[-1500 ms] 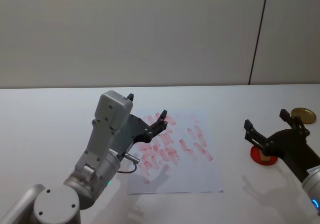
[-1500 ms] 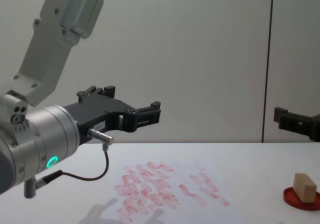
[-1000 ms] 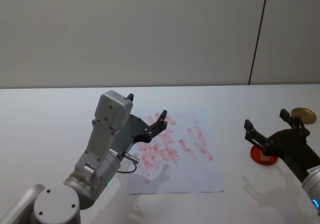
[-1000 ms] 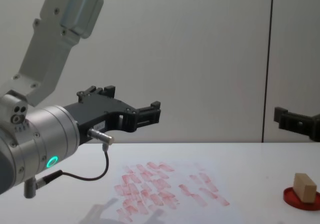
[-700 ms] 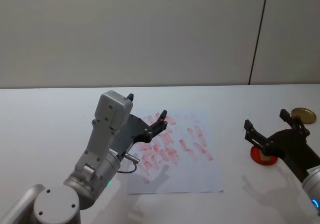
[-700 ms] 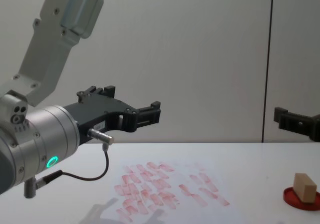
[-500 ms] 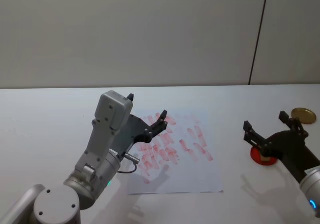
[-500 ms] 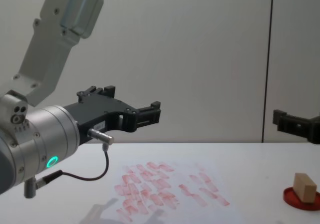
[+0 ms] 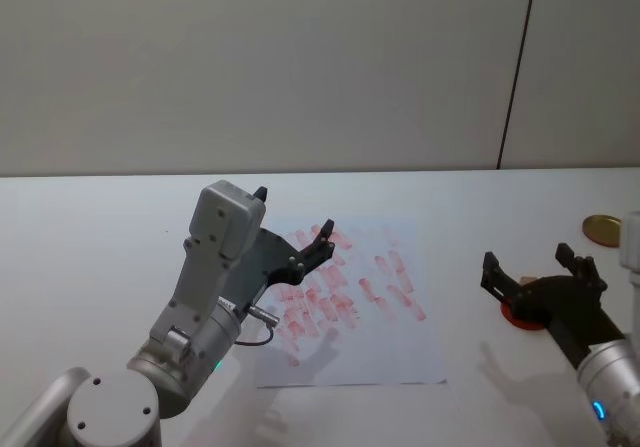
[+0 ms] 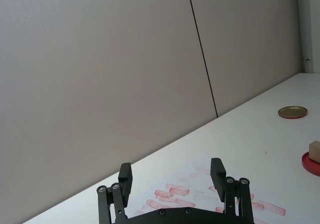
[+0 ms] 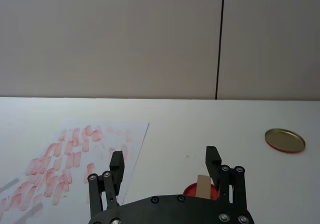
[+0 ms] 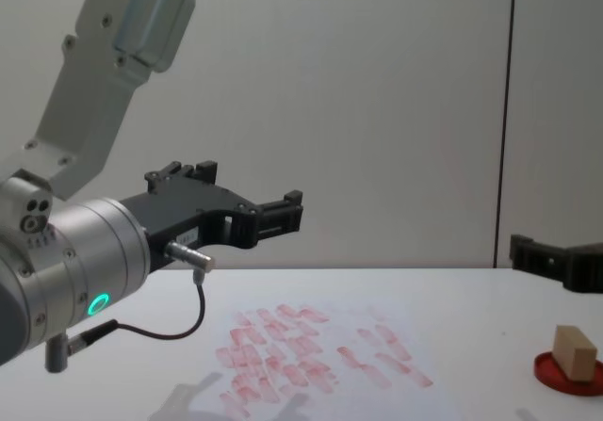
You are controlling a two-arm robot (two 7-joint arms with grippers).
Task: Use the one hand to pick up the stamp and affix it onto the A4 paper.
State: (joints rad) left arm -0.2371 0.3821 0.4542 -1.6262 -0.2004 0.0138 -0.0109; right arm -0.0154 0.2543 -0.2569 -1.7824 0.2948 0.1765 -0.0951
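Nearest the robot, the left gripper hangs raised above the left part of the sheet with its black fingers spread apart and holding nothing. As the task calls for one hand, this arm is judged to be parked clear of the work. To the right, the right gripper is also empty, its fingers set wide. It is poised above the flat round red ink pad at the right side of the bench. In the right wrist view, the small light-tan wooden block stamp stands on the pad. It shows low between the spread fingers, close to one of them and not yet touched. This posture is judged to be an approach for grasping the stamp, with the opening kept wider than the block. The white rectangular A4 paper lies flat at mid-bench, well apart from the pad, and carries many pinkish-red rectangular stamp marks. The bare margin on its right and near sides is judged to be the most accessible place for a new impression. Beyond the pad lies a flat round brass-coloured lid. The white bench is smooth and matte. Behind it stands a plain grey panelled wall with one dark vertical seam.
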